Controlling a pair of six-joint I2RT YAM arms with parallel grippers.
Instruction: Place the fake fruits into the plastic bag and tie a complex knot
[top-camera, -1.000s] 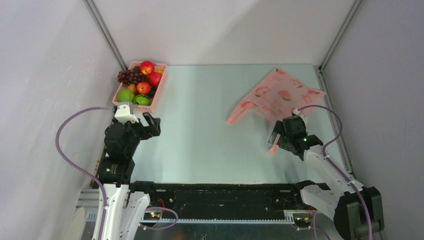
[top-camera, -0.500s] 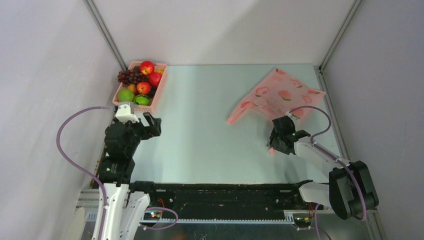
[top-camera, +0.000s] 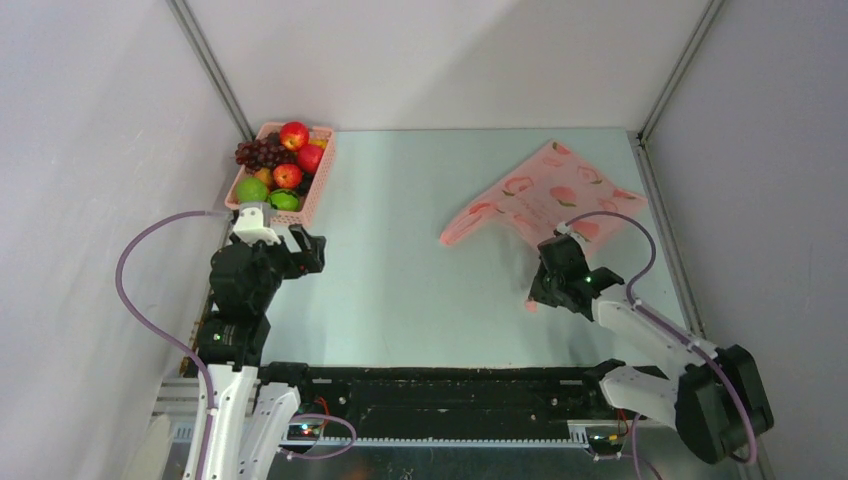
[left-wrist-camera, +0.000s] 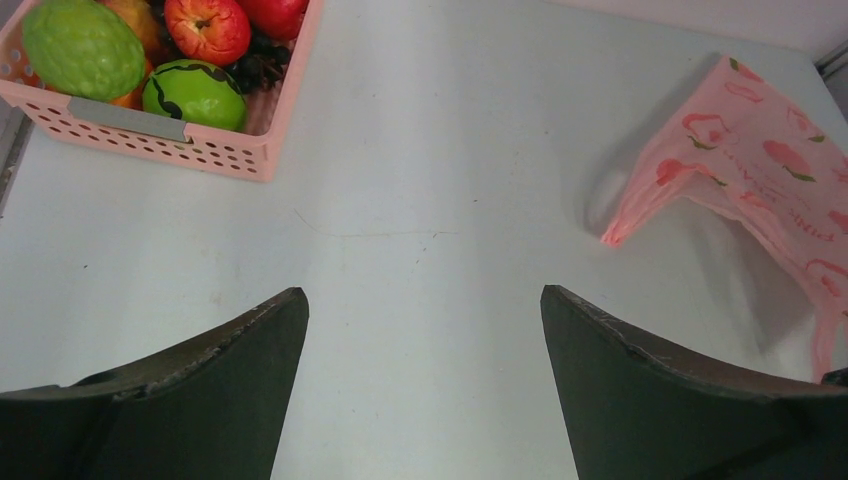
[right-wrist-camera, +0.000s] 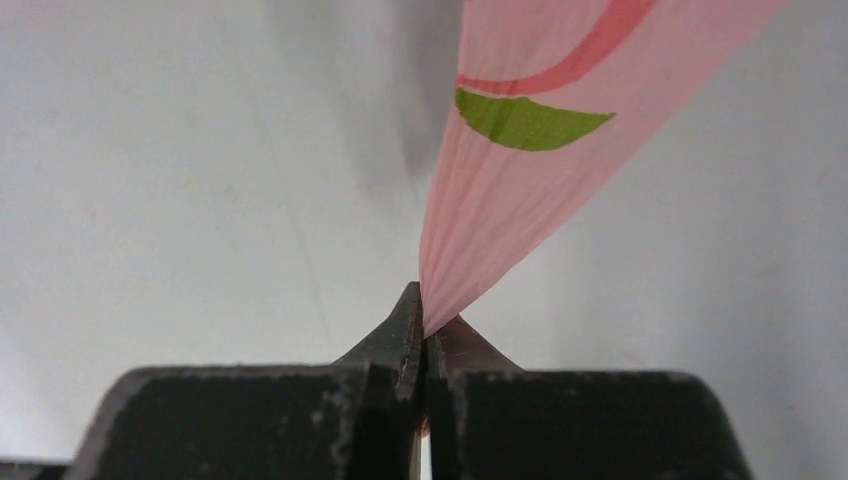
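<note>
The fake fruits (top-camera: 280, 165) lie heaped in a pink lattice basket at the far left: red apples, green ones and dark grapes. The left wrist view shows a green fruit (left-wrist-camera: 195, 92) and a red apple (left-wrist-camera: 207, 27). The pink plastic bag (top-camera: 545, 200) lies flat at the far right, printed with peaches. My right gripper (top-camera: 540, 290) is shut on a gathered strip of the bag (right-wrist-camera: 520, 180), pinched at the fingertips (right-wrist-camera: 422, 310). My left gripper (top-camera: 300, 250) hovers open near the basket, nothing between its fingers (left-wrist-camera: 425, 292).
The pink basket (top-camera: 315, 190) stands in the far left corner against the wall; its perforated wall (left-wrist-camera: 150, 140) is ahead and left of my left gripper. White enclosure walls and metal rails close in the table on three sides.
My right gripper has closed on the bag's strip and shifted a little to the left. The bag has been drawn slightly left and nearer. The left arm has barely moved.
</note>
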